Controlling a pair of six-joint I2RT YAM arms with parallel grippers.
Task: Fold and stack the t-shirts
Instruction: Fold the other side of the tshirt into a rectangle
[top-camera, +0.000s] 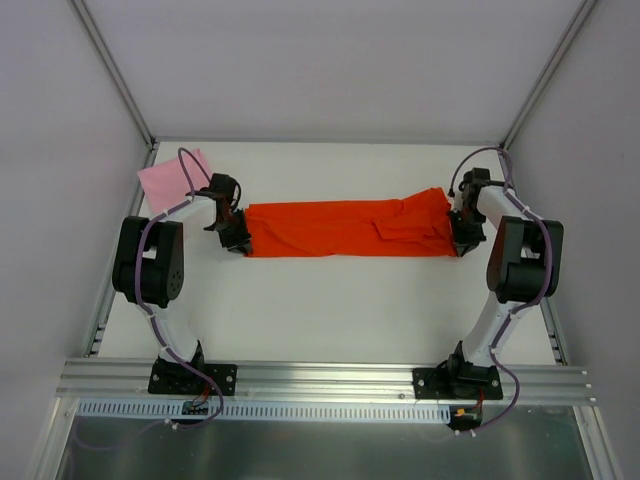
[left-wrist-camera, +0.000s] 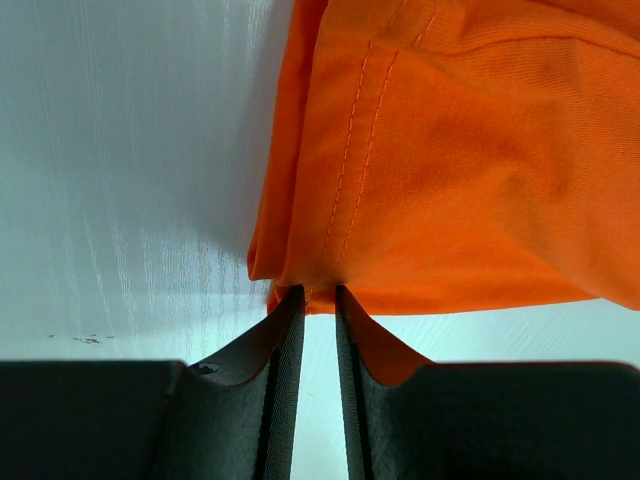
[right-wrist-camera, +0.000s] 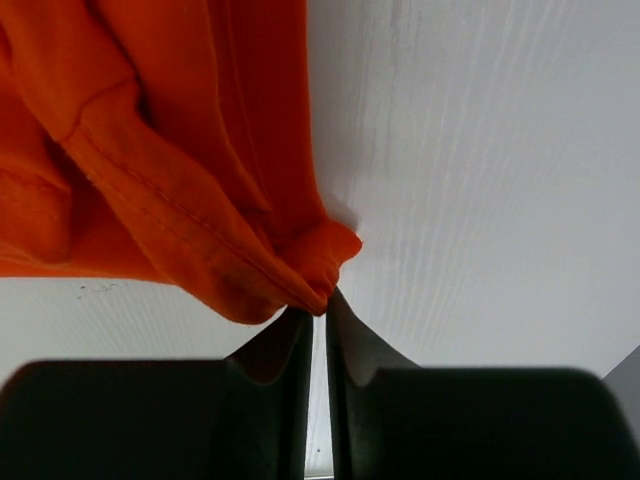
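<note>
Near: white table (top-camera: 330, 320); both grippers were working at mid-depth. Mid-table: the orange-red t-shirt (top-camera: 340, 228) lay as 1 long narrow band running left to right, with cloth bunched at its right end. The left gripper (left-wrist-camera: 312, 298) was clenched on the stitched hem at the band's left end, jaws nearly together with cloth nipped at the tips; the right gripper (right-wrist-camera: 320, 305) was likewise pinched on a folded corner at the right end. Far left: the pink t-shirt (top-camera: 172, 182) sat as a small square, apart from the band. Judged step: lengthwise fold done, crosswise fold not yet begun; 1 of 2 shirts looked finished. The next move would call for the right end's corner tugged outward to the right, then let go, tension kept even so the band did not twist; stacking with the pink square was not yet done.
</note>
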